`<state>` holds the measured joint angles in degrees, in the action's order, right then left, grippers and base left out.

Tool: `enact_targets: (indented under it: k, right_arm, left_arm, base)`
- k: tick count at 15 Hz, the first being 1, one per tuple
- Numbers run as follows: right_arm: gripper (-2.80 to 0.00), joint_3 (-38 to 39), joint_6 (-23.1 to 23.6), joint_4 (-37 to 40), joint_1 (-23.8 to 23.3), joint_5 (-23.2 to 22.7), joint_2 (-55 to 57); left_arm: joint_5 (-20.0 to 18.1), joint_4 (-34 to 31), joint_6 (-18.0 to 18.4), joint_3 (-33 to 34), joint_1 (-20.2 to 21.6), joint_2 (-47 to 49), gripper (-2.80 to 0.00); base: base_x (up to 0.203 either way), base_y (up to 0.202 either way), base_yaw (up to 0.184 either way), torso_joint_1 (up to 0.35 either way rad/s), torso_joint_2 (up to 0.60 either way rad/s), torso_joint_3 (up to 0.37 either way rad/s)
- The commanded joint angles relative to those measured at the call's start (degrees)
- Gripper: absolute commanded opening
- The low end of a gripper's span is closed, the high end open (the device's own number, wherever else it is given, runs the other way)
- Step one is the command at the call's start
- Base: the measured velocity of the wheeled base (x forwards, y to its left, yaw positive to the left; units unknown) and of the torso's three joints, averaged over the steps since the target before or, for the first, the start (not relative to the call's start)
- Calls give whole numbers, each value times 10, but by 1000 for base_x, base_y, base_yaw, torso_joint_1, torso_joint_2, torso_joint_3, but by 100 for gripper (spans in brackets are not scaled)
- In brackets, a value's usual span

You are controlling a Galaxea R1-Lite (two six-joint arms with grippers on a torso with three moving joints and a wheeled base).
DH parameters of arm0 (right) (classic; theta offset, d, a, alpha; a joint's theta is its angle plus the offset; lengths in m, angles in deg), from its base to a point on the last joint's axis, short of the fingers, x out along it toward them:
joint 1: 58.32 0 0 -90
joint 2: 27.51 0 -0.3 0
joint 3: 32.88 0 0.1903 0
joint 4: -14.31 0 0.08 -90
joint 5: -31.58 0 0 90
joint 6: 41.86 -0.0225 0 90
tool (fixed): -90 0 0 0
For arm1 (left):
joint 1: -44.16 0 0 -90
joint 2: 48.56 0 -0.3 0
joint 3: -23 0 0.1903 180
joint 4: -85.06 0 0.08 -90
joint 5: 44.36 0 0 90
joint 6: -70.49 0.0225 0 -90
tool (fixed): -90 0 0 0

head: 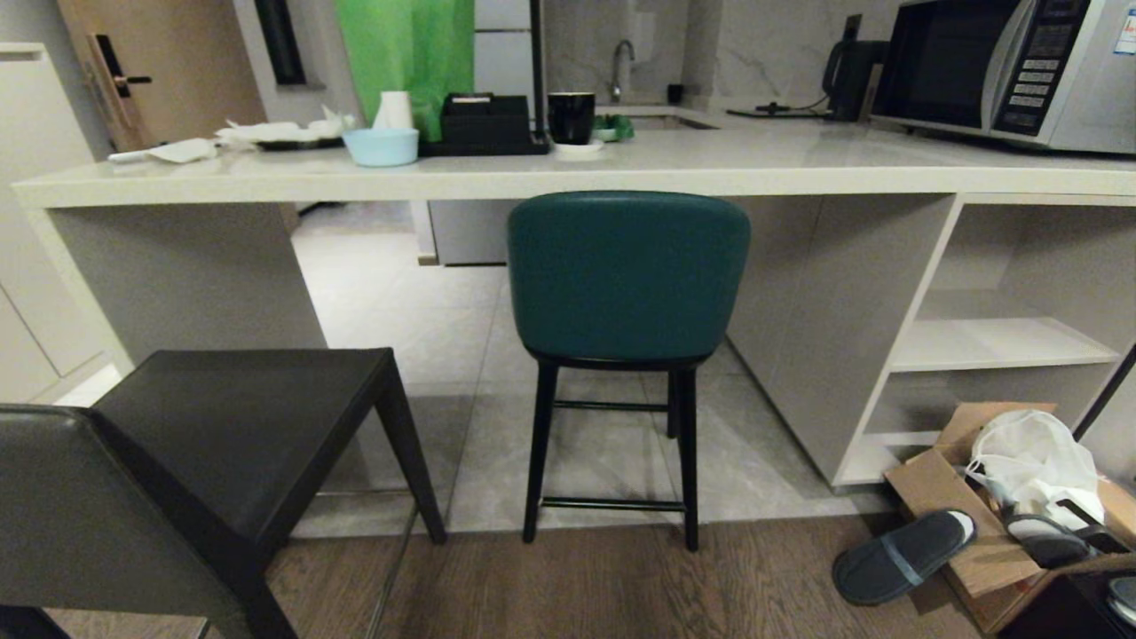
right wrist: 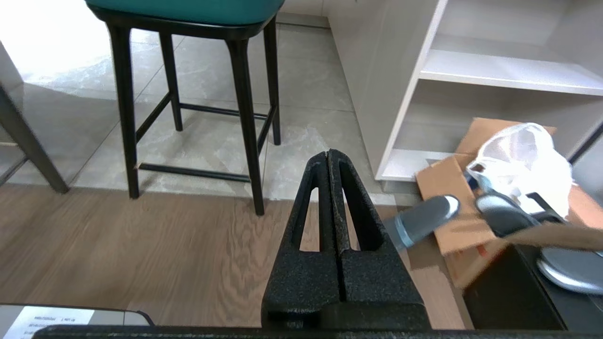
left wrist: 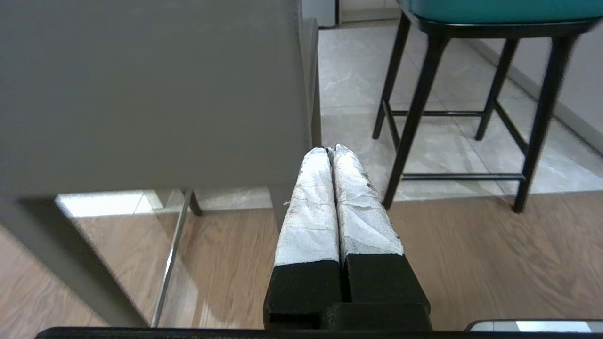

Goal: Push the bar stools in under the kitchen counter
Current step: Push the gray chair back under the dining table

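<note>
Teal stool [right wrist: 183, 9] ahead, right end effector [right wrist: 328, 153] shut

No text anywhere is clear enough to read.

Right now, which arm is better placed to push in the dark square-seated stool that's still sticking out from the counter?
Probably the left. The dark grey-black leather stool stands on the robot's left, close before the left gripper, jaws shut. The right gripper faces the shelving side.
</note>
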<state>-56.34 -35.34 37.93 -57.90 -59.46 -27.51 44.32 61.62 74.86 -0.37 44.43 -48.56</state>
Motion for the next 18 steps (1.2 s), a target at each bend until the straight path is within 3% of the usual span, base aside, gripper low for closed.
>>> enact_targets:
  k: [1,5,12,18]
  right_arm:
    - [-280,0,1,0,0,0,1]
    - [-280,0,1,0,0,0,0]
    - [-280,0,2,0,0,0,0]
    - [-280,0,2,0,0,0,0]
  left_arm:
    - [0,0,0,2,0,-1,-280]
    - [-1,0,-4,2,0,0,-280]
    - [-2,0,-8,2,0,0,-280]
    - [-2,0,-8,2,0,0,-280]
  base:
    - [-194,0,1,-2,-5,7]
    - [-184,0,-2,0,3,5]
    - [0,0,0,0,0,0]
    - [1,172,-1,1,4,4]
